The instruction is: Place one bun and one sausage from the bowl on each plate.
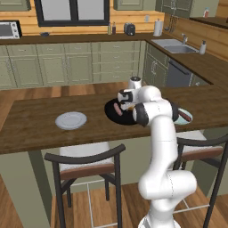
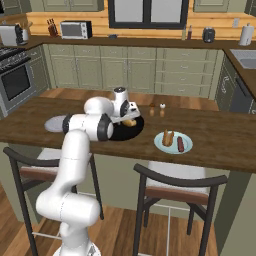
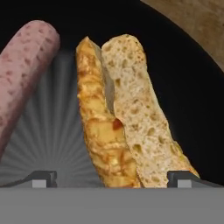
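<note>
Fingertips (image 3: 43, 178) stand apart astride the bun (image 3: 120, 118) in the bowl (image 3: 183, 65) — you descend squarely, close on its flanks. Beyond-left lies the sausage (image 3: 24, 70) — avoid it. Farther, the grey plate (image 1: 71, 120) waits bare.

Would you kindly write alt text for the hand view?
A split bun lies in the black bowl between the open gripper's fingertips, with a pink sausage beside it. A strip of wooden counter shows past the bowl's rim.
</note>
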{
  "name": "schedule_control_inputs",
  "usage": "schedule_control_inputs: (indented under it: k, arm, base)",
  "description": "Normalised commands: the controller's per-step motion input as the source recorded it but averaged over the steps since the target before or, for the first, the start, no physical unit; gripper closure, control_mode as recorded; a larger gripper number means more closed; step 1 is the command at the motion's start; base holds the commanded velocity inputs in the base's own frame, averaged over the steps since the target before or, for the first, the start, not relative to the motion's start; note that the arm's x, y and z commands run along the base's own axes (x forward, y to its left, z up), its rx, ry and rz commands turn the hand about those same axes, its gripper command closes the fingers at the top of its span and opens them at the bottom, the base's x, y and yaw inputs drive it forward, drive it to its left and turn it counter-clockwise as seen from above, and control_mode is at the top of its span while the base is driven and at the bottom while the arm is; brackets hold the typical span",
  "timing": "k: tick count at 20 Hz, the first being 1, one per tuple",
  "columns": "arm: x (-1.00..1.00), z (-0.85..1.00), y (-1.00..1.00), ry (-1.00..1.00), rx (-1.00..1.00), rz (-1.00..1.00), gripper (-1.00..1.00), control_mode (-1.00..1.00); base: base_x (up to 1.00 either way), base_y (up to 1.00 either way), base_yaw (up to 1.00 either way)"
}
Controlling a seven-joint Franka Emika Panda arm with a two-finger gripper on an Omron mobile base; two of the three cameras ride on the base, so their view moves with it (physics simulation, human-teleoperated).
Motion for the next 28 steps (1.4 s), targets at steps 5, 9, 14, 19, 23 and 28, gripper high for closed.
schedule_control_inputs:
  k: [5, 9, 14, 19, 23, 28]
  arm:
    - [0.39, -0.06, -0.13, 0.00, 0.00, 0.00, -1.00, -1.00]
    - [0.12, -0.13, -0.02, 0.00, 0.00, 0.00, 1.00, -1.00]
    - [0.00, 0.00, 0.00, 0.00, 0.00, 0.00, 1.00, -1.00]
    - [-0.43, 0.28, 0.00, 0.00, 0.00, 0.00, 1.00, -1.00]
    - [-0.53, 0.69, 0.00, 0.05, 0.00, 0.00, 1.00, -1.00]
    - [-0.54, 0.69, 0.03, 0.08, 0.00, -0.03, 1.00, -1.00]
  base:
    - [0.00, 0.00, 0.00]
    - [0.00, 0.00, 0.00]
    - [0.00, 0.00, 0.00]
    - [0.00, 0.00, 0.00]
    - [0.00, 0.00, 0.00]
    - [0.00, 0.00, 0.00]
